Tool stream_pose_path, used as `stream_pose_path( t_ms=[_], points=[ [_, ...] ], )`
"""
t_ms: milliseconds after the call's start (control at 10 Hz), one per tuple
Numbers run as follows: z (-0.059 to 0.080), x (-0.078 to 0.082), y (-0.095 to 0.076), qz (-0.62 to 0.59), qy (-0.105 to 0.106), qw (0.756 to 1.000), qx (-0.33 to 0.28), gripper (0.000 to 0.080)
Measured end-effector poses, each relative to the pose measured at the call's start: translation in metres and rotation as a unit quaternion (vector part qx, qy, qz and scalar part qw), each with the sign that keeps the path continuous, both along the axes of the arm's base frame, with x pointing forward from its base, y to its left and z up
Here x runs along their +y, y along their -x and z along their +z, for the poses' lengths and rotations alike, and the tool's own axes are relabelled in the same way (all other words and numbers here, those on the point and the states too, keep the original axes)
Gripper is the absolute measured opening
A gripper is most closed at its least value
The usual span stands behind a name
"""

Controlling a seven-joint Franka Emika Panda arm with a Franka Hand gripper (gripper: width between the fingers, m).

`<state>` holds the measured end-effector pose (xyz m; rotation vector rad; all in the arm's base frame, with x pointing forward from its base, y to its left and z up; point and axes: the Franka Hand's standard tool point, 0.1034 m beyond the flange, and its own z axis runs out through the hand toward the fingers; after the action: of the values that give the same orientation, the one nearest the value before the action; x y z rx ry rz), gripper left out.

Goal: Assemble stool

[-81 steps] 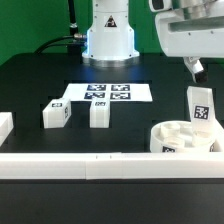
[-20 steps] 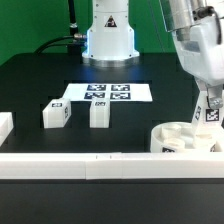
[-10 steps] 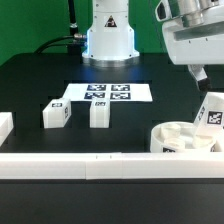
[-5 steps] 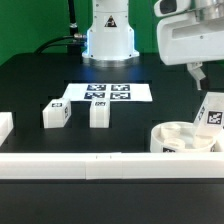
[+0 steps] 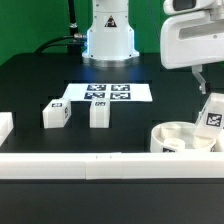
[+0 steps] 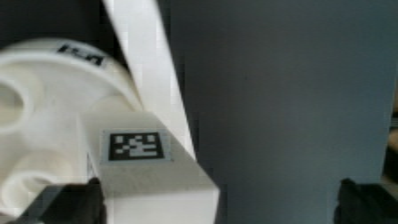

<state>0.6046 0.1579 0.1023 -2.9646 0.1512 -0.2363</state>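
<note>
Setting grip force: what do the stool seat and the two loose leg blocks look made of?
Seat: white, smooth, slight sheen on its curved rim, likely hard plastic. Loose leg blocks: same opaque white, sharp edges, probably plastic too; tags look printed or stuck on.

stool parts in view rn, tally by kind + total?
Round white plastic disc seat: 1
White rectangular tagged leg blocks: 3 (one and another loose on the black table, a third tilted at the seat)
Total: 4
White piece cut off at the exterior view's left edge: unclear, not counted.
</note>
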Motion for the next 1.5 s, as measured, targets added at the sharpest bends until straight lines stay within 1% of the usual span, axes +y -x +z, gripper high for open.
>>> stream_pose_path(
  t_ms=[400,500,600,700,900,1100,1200,1300,1400,1500],
  points=[
    [0.0,-0.002,0.0,0.121,0.021,0.992,-0.017,0.0649],
    [0.0,-0.004,0.0,0.175,0.033,0.984,-0.025,0.0649],
    [0.0,-0.005,-0.002,0.243,0.053,0.968,-0.033,0.0649],
    [-0.001,-0.007,-0.005,0.301,0.067,0.951,-0.033,0.0649],
    [-0.003,-0.005,-0.015,0.397,0.089,0.913,-0.028,0.0649],
    [-0.005,-0.008,-0.016,0.448,0.099,0.888,-0.037,0.0649],
    [-0.005,-0.009,-0.017,0.464,0.102,0.879,-0.039,0.0649],
    [-0.005,-0.01,-0.017,0.497,0.107,0.86,-0.042,0.0649],
    [-0.006,-0.014,-0.018,0.537,0.116,0.835,-0.045,0.0649],
    [-0.007,-0.018,-0.019,0.561,0.123,0.817,-0.046,0.0649]
  ],
)
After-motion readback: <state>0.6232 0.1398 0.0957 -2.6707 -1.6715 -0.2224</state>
